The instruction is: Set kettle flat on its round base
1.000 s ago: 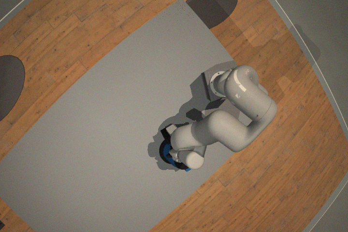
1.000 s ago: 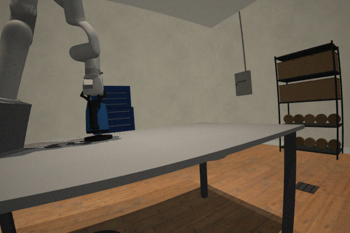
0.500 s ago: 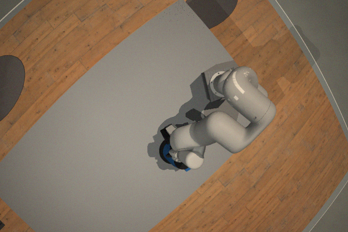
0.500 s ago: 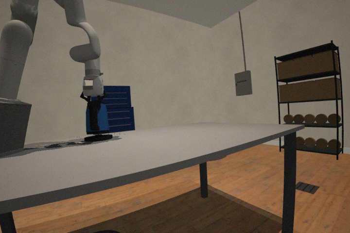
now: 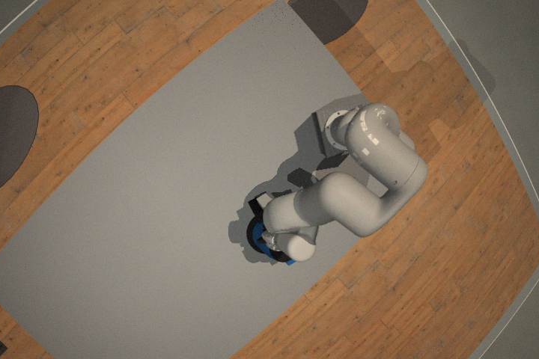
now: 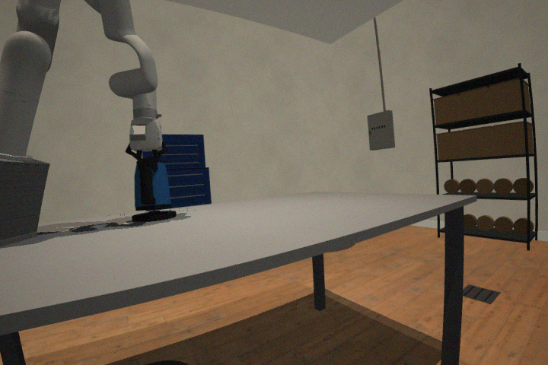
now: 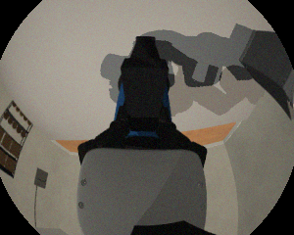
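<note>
The blue kettle (image 6: 159, 185) (image 5: 258, 232) hangs upright from my gripper (image 6: 146, 168), which is shut on the black upright bar of its handle (image 6: 146, 185) (image 7: 146, 78). The kettle is right over the black round base (image 6: 154, 216) (image 5: 250, 236), which lies flat on the grey table (image 6: 283, 223) (image 5: 151, 190). In the side view the kettle's bottom is very close above the disk; I cannot tell whether they touch. From above, my arm hides most of the kettle and the gripper. The stud is hidden.
The arm's grey mount block (image 6: 7, 193) (image 5: 325, 126) stands on the table some way to the left of the kettle in the side view. The table's edge runs near the base on the arm's side. A blue drawer cabinet (image 6: 188, 172) and a black shelf rack (image 6: 481, 154) stand off the table.
</note>
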`<state>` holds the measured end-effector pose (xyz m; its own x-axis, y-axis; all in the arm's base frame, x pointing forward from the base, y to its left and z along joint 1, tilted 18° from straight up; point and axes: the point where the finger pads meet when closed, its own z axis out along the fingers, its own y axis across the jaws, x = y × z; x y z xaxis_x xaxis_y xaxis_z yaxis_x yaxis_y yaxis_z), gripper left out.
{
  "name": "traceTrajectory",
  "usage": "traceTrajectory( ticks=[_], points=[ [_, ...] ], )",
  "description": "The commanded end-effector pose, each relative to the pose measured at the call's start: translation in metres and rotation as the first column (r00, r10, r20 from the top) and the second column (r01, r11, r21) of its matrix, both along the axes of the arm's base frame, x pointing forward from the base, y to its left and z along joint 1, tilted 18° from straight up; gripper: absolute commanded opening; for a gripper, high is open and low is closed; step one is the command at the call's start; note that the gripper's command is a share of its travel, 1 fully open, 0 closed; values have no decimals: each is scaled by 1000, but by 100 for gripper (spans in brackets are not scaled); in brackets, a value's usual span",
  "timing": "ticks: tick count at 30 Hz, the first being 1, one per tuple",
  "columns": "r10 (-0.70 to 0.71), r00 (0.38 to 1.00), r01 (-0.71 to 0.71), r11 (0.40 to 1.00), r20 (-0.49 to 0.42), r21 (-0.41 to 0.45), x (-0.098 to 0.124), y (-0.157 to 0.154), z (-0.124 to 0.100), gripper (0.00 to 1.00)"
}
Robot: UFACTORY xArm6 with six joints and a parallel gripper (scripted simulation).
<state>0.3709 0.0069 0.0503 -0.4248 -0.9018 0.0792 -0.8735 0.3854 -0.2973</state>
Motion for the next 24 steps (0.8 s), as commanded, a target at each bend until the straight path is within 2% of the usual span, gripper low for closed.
traceTrajectory(
  ticks=[1, 24],
  points=[
    [1, 1000, -1, 1000, 3, 1, 1, 0, 1, 0],
    [1, 1000, -1, 1000, 3, 1, 2, 0, -2, 0]
  ],
)
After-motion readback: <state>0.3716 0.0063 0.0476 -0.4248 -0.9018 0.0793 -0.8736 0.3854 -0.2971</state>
